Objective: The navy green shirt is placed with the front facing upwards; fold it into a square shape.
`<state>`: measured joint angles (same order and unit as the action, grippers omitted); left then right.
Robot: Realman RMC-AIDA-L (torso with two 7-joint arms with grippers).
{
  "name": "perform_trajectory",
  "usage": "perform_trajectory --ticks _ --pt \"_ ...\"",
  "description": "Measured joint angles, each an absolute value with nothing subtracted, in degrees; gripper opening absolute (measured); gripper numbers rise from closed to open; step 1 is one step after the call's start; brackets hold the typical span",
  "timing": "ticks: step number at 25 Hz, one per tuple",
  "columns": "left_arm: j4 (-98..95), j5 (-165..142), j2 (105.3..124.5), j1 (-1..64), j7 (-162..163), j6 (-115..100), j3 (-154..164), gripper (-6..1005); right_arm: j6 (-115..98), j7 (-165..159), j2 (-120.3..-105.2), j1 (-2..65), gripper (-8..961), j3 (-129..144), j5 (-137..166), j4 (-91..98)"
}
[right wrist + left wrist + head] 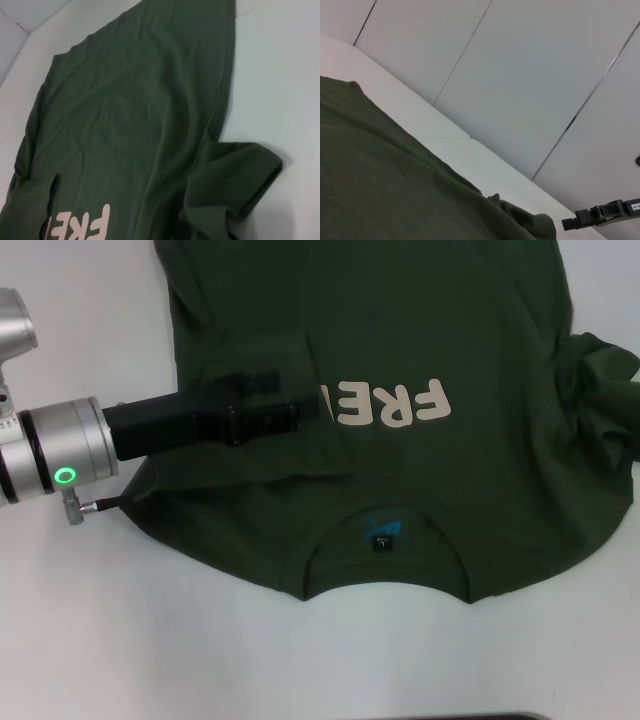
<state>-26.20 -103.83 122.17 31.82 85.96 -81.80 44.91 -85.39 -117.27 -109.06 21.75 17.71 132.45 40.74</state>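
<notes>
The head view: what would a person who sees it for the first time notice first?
The navy green shirt fills the white table, collar nearest the robot, its cream lettering upside down. The left gripper is over the shirt's folded-in left sleeve, which hides the last letters. The right sleeve lies rumpled at the right edge.

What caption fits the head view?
Left pincer over the green shirt, its left sleeve folded onto the chest.
</notes>
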Motion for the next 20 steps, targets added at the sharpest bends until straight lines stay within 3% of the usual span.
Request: perform_trajectory --ticks 20 --pt "-26.19 -103.80 122.08 31.59 85.54 -81.69 44.91 874 -80.86 -116.62 -111.64 23.34 812 18.83 132.54 40.05"
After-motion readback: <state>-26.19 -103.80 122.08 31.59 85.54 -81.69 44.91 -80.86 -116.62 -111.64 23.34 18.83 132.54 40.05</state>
